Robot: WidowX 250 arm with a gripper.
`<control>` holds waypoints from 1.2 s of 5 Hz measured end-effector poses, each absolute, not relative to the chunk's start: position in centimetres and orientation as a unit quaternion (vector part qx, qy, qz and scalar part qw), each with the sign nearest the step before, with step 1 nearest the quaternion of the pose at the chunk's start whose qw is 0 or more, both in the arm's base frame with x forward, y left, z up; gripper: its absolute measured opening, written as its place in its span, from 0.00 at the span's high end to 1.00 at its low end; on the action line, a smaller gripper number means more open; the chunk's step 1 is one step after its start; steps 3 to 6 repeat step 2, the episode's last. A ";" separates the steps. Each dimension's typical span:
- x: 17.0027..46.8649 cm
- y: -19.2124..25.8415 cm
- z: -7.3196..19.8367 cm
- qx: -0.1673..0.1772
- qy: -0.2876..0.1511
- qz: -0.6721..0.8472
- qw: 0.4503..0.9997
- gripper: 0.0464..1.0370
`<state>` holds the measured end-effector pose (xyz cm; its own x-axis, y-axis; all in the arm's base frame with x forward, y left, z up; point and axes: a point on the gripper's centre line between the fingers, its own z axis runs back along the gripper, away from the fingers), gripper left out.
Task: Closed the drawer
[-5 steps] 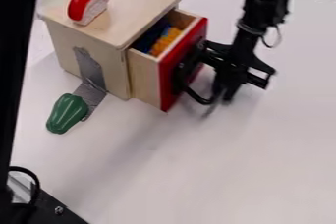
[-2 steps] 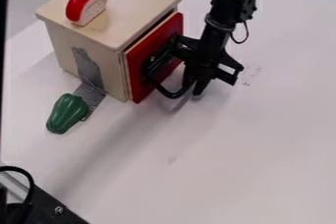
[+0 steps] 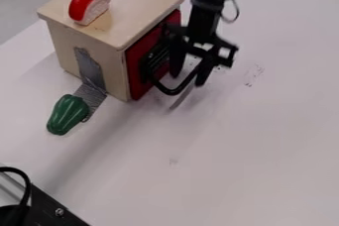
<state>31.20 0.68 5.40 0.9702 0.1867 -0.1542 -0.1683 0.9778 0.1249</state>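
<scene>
The black two-finger gripper [image 3: 187, 80] hangs, fingers parted — beside them, the flat red drawer front [image 3: 135, 71] closes the pale wooden box [image 3: 63, 44].

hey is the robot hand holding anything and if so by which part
Nothing appears held: the hand is open at the black handle of the drawer; whether they touch can't be told.

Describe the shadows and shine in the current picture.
Camera view: a soft shadow runs over the white table from the wooden box's foot toward the lower left; pale highlights streak the green pepper; the red drawer front looks dimmer than the box top.
</scene>
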 end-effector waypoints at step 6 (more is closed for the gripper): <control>31.7 -1.9 9.8 0.026 0.021 0.010 0.999 0.04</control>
